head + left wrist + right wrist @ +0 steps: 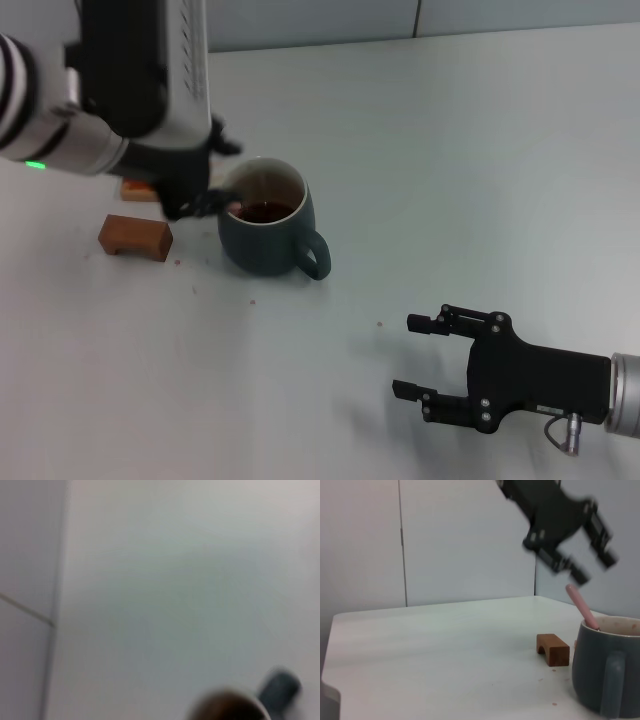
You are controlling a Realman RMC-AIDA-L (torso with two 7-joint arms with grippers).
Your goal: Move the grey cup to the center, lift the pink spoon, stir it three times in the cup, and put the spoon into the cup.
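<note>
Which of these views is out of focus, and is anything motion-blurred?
Left wrist view: soft throughout, the grey cup only a smear at the edge. Right wrist view: the left pincer above the pink spoon looks slightly smeared; wooden block crisp. Head view: sharp except the motion-blurred left pincer, right pincer open, soft shadows.

grey cup [266, 240]: glazed ceramic, smooth, soft sheen, below left gripper [580, 562] | pink spoon [582, 607]: smooth matt handle, just under its open fingers | left gripper: matt black plastic | right gripper [425, 356]: matt black, metal fitting behind | wooden block [135, 236]: brown, matt, beside left gripper | table [470, 170]: smooth, pale, matt
</note>
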